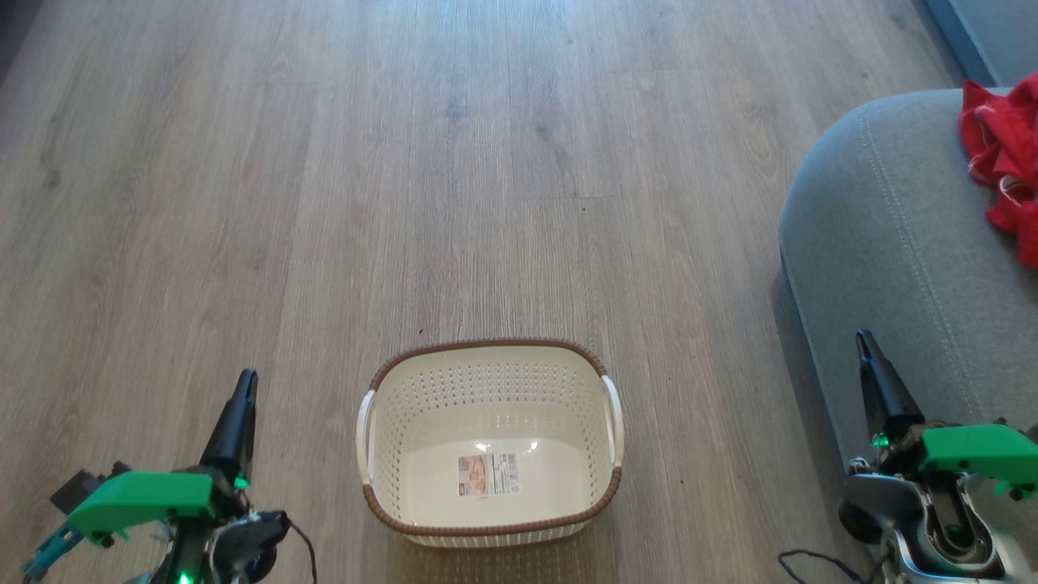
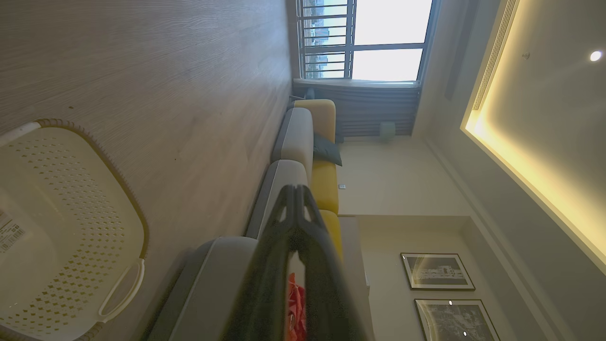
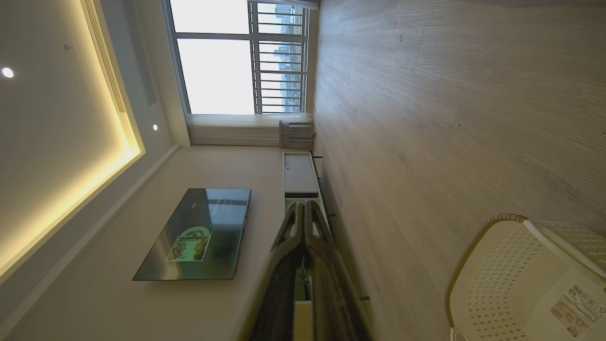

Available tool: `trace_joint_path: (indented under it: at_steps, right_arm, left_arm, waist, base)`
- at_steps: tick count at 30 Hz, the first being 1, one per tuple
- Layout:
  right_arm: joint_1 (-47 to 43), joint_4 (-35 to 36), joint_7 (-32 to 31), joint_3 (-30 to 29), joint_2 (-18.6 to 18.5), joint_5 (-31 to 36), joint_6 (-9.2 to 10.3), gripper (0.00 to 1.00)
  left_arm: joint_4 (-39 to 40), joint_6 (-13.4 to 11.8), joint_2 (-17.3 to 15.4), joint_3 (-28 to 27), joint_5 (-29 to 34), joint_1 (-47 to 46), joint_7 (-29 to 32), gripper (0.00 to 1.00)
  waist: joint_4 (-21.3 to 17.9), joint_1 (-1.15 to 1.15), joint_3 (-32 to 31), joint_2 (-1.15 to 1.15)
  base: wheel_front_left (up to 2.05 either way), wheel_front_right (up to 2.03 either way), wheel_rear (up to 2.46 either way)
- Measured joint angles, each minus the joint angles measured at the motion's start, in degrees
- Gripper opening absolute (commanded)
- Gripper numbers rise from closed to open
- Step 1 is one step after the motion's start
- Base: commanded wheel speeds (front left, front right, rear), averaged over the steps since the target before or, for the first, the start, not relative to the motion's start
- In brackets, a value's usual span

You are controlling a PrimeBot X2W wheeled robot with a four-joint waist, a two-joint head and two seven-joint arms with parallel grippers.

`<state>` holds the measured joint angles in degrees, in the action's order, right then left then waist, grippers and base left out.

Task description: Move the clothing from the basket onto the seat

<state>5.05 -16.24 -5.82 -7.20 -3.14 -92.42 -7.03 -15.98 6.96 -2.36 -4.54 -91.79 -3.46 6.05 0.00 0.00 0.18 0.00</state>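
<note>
Clothing [image 1: 1001, 154] lies bunched on the grey seat [image 1: 892, 268] at the frame's right edge; the basket [image 1: 486, 381], lower centre, holds nothing. Left pincer [image 1: 246, 381] and right pincer [image 1: 865, 342] both have fingers together, empty. Hazard, I judge: the right arm swinging near the cushion could snag the fabric off.

Head camera looks down; sideways wrist cameras both catch the basket [image 1: 486, 389].
</note>
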Motion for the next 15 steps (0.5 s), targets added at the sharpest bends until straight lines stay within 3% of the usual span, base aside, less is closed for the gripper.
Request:
trace_joint_path:
  at_steps: [15]
  right_arm:
    - [0.0,0.0,0.0,0.0,0.1,0.0,0.0,0.0]
  left_arm:
    - [0.0,0.0,0.0,0.0,0.0,0.0,0.0,0.0]
  waist:
    - [0.0,0.0,0.0,0.0]
  base:
    - [0.0,0.0,0.0]
